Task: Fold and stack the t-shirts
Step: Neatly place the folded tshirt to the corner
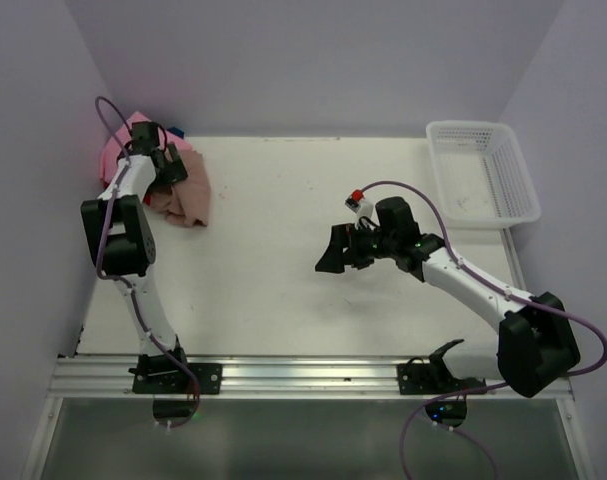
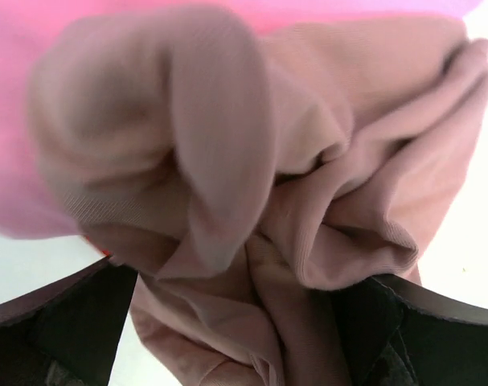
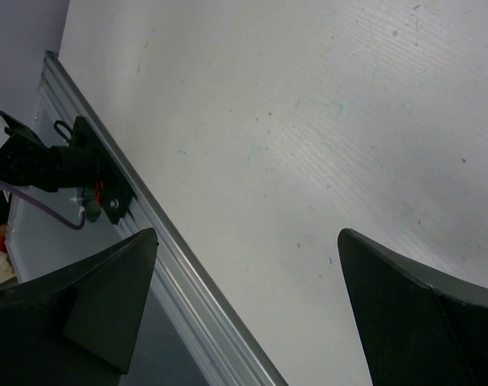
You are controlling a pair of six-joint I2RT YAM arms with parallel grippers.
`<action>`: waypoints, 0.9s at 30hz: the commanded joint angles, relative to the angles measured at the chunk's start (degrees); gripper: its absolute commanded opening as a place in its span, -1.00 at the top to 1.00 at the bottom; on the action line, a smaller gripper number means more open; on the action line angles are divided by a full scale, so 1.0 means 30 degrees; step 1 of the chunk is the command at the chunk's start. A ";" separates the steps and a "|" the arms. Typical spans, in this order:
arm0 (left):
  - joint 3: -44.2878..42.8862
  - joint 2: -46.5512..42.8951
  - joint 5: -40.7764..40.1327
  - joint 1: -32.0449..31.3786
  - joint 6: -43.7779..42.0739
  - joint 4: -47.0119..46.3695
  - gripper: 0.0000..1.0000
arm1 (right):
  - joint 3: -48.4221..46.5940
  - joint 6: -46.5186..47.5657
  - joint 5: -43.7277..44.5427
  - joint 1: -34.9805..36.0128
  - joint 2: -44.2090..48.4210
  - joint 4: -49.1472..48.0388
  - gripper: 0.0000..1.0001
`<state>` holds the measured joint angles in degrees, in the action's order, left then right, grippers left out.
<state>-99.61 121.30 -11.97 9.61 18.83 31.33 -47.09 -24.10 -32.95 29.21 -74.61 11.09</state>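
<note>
A dusty-pink t-shirt lies crumpled at the table's far left. Behind it sits a folded bright pink shirt, with a bit of blue shirt at its right edge. My left gripper is on the dusty-pink shirt; in the left wrist view its folds fill the frame and run down between the black fingers, which are open and not shut on the cloth. The bright pink shirt shows behind. My right gripper is open and empty over the bare table middle, its fingers wide apart.
A white plastic lattice basket stands at the far right corner. The aluminium rail runs along the near edge, also seen in the right wrist view. Purple walls close in the left, back and right sides.
</note>
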 commanded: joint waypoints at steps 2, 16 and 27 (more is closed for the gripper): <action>0.1473 -0.1464 0.4626 -0.0243 -0.0974 -0.1066 -1.00 | 0.0374 -0.0317 -0.0413 0.0019 0.0378 -0.1236 -0.98; 0.1595 -0.1059 1.0047 -0.0243 -0.1442 -0.2037 -0.05 | 0.0931 -0.0464 -0.0443 0.0048 0.0991 -0.1559 -0.98; 0.1593 0.1169 1.1166 -0.0740 -0.1472 -0.2504 0.46 | 0.1253 -0.0727 -0.0120 0.0048 0.1783 -0.1266 -0.98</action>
<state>-93.08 123.31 18.83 8.64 15.38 25.80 -44.25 -25.58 -32.97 29.21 -71.44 8.54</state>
